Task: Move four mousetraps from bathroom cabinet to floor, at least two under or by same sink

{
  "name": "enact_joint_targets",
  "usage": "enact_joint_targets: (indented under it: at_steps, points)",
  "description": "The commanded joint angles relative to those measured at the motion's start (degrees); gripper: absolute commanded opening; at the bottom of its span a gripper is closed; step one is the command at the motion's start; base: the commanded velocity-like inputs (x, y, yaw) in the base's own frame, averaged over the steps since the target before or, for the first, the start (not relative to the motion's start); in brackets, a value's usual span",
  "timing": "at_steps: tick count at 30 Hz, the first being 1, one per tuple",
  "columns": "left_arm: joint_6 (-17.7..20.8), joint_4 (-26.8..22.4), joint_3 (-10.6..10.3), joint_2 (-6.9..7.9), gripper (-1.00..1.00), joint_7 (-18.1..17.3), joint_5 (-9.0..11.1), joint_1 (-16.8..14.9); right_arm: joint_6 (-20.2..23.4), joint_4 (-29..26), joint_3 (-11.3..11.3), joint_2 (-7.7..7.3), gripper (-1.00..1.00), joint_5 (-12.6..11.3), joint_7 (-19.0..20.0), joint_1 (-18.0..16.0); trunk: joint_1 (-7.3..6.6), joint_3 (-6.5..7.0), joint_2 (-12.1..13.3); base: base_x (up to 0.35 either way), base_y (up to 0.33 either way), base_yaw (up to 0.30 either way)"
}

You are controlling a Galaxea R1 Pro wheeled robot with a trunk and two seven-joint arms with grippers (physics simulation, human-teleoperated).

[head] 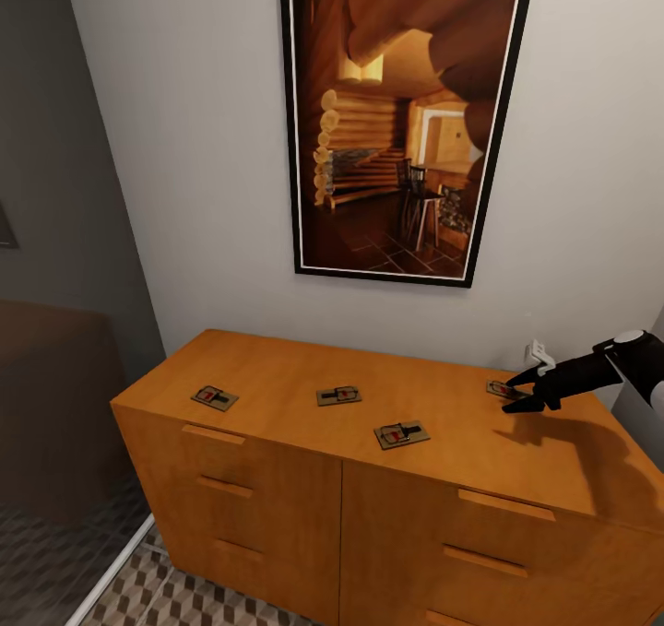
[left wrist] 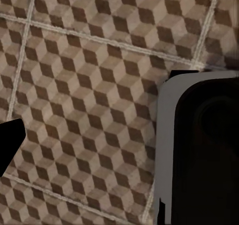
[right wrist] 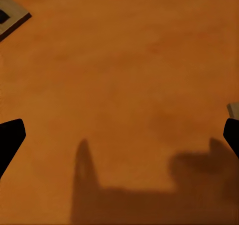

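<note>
On the flat top of the orange-brown wooden cabinet lie four mousetraps, each a small flat tan board with dark wire and a red mark. Leftmost mousetrap sits near the front left edge, its long side running slantwise from back left to front right. The second mousetrap lies further in, long side nearly parallel to the front edge. The third mousetrap is nearest the front, tilted slightly up toward the right. The fourth mousetrap lies near the back right, partly covered by the right gripper, whose dark fingertips reach down at it with the jaws spread apart. The cabinet front has smooth drawer panels with slim wooden bar handles. Below, the bathroom floor shows a brown and cream cube pattern; the left wrist view looks down on the same tiles, and whether the left gripper's jaws are spread or together cannot be told
</note>
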Motion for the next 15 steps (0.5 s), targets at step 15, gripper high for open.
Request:
enact_joint_targets:
  at_steps: [15]
  points:
    - [2.3, 0.1, 0.0, -0.65, 1.0, 0.2, 0.1, 0.0, 0.1, -0.3, -0.1, 0.49, 1.0, 0.1, 0.2, 0.0, 0.0, -0.05, 0.0, 0.0, 0.0, 0.0]
